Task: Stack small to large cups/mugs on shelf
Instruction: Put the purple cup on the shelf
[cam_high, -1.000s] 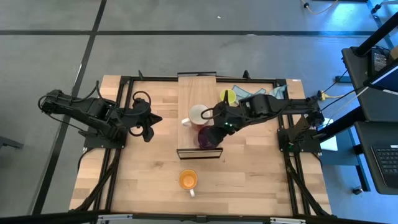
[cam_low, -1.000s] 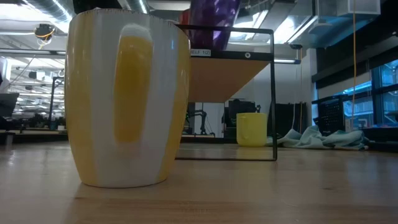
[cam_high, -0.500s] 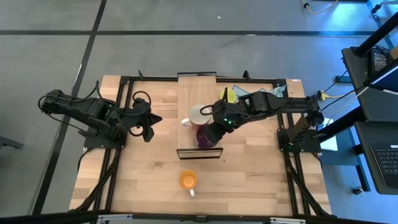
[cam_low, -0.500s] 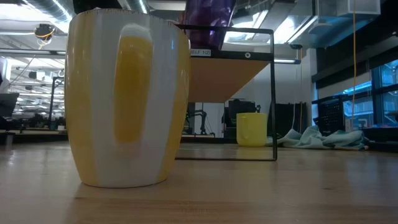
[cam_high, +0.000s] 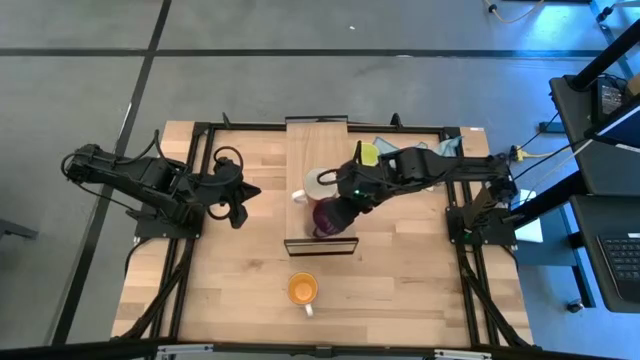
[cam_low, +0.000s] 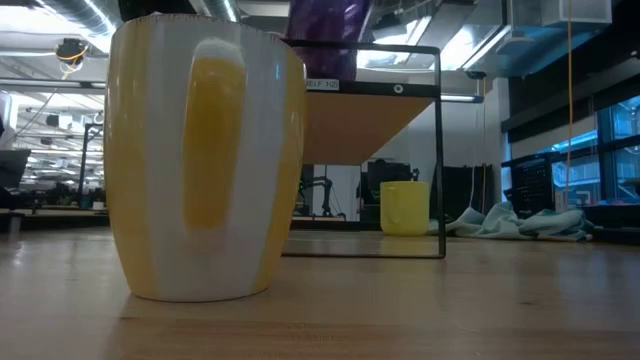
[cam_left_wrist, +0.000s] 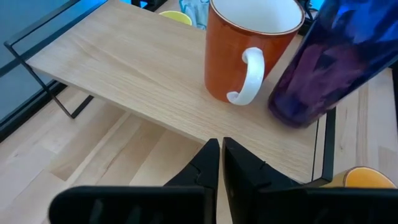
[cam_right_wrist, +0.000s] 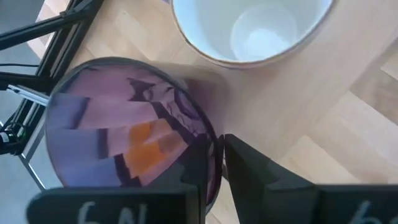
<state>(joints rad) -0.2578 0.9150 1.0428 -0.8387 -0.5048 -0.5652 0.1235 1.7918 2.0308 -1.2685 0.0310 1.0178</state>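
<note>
The long light-wood shelf lies across the table's middle, its dark frame at the near end. An orange mug with a white inside stands on the shelf. My right gripper is shut on the dark purple mug, which is tilted over the shelf's near end beside the orange mug. A yellow mug stands on the table right of the shelf. A yellow-and-white mug stands near the front edge. My left gripper is shut and empty, left of the shelf. My right gripper holds the purple mug by its rim wall, one finger inside the mug and one outside. The fingers come slanting down from the table's right. The mug is tilted; whether its base touches the shelf I cannot tell.
A blue-grey cloth lies at the far right of the table. The yellow-and-white mug fills the left of the low view. Bare tabletop lies right and left of the shelf's near end.
My right gripper has carried the purple mug a little toward the table's left and far edge, closer to the orange mug. In the low view the mug has shifted leftward above the shelf frame.
</note>
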